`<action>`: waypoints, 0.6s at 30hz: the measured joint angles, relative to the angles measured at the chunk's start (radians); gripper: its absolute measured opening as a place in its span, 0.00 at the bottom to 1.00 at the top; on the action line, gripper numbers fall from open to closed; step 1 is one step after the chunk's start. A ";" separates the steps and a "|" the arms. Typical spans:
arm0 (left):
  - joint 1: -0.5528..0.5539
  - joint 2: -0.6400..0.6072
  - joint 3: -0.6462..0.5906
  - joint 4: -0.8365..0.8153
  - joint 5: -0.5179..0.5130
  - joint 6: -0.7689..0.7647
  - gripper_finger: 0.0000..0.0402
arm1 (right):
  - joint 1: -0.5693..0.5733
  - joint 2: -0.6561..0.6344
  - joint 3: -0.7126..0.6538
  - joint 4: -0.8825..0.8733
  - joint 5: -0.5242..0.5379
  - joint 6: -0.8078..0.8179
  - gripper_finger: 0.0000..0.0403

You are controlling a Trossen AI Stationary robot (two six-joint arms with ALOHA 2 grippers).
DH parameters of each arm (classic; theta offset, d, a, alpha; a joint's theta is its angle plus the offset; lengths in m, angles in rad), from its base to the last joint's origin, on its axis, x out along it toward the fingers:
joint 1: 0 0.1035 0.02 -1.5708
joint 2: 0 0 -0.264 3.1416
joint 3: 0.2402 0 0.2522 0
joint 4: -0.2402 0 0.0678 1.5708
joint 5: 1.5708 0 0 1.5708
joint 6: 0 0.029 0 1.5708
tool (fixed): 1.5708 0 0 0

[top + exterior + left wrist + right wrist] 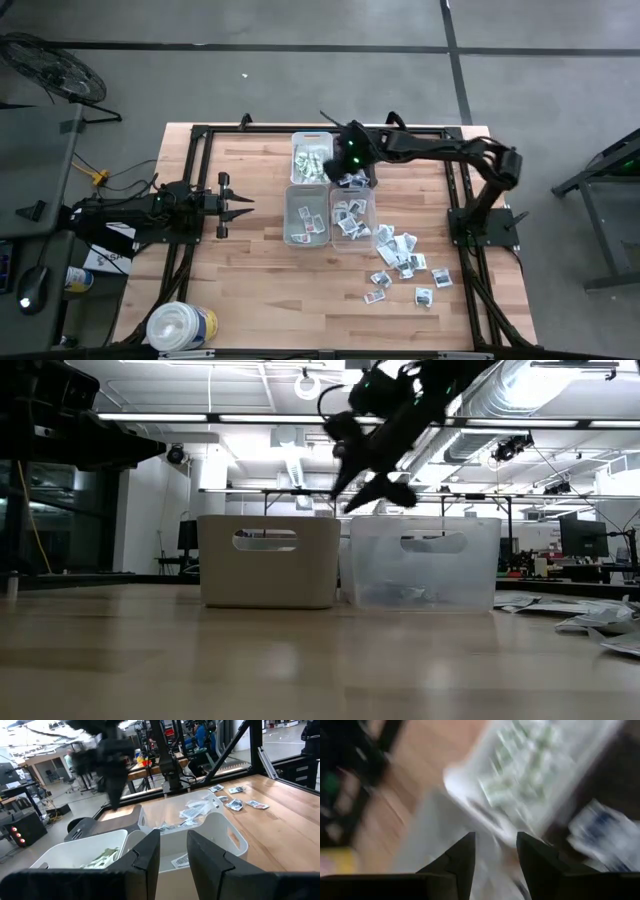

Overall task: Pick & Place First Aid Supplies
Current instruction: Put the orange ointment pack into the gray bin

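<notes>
Wooden tabletop [250, 300], framed by dark rails. Round white tub [180, 326] with yellow-blue label standing at the near left corner. Four small bins clustered at the centre: white bin [312, 158] at the far left of the cluster, holding greenish packets; dark bin [360, 178] beside it, mostly hidden under the right arm; beige-grey bin [306, 215] in front, with a few packets on its floor; clear bin [352, 216] to its right, holding more packets. Loose first aid packets [405, 262] scattered flat on the tabletop, right of the bins. Right pincer [494, 851] raised above the far bins, between white and dark; fingers parted with a clear gap, nothing between them. Left pincer [173, 851] waiting over the left side of the tabletop, well apart from the bins, pointed toward them; fingers slightly parted, empty.
</notes>
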 joint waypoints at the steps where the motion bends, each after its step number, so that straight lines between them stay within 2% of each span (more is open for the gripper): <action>1: 0.000 0.000 0.000 0.000 0.000 0.000 0.24 | 0.014 -0.028 0.000 -0.070 0.021 -0.026 0.34; 5: 0.000 0.000 0.000 0.000 0.000 0.000 0.24 | 0.080 -0.150 0.000 -0.367 0.166 -0.078 0.34; 9: 0.000 0.000 0.000 0.000 0.000 0.000 0.24 | 0.159 -0.288 -0.047 -0.556 0.285 -0.025 0.33; 13: 0.000 0.000 0.000 0.000 0.000 0.000 0.24 | 0.260 -0.425 -0.165 -0.630 0.300 0.133 0.33; 18: 0.000 0.000 0.000 0.000 0.000 0.000 0.24 | 0.426 -0.545 -0.333 -0.552 0.238 0.338 0.33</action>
